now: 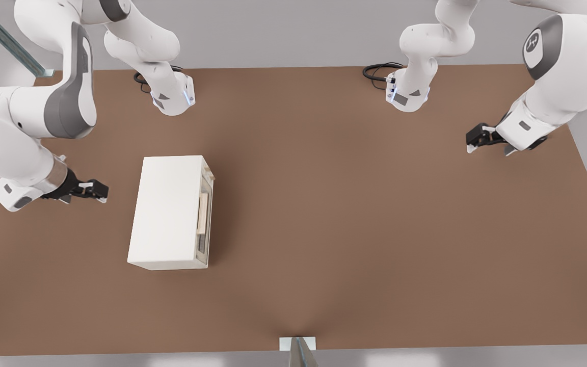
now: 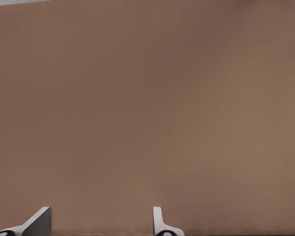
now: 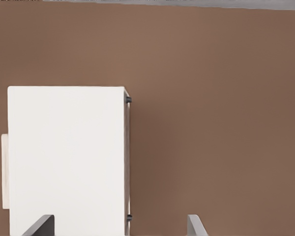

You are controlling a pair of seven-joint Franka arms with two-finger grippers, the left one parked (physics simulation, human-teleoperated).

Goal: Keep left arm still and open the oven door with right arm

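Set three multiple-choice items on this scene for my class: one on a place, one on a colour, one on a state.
1. Where is the right arm's gripper relative to the oven?
A. On the front view's left of it, apart from it
B. Resting on its top
C. Clamped on the bar

2. What colour is the handle?
A. Black
B. Tan
C. Blue

3. The oven door is:
A. Hanging wide open
B. Lying flat on the table
C. Shut against the oven

Answers:
1 A: bare table shows between gripper and oven, on the side away from the door.
2 B: the bar is tan against the cream panel.
3 C: the panel sits flush with the box.
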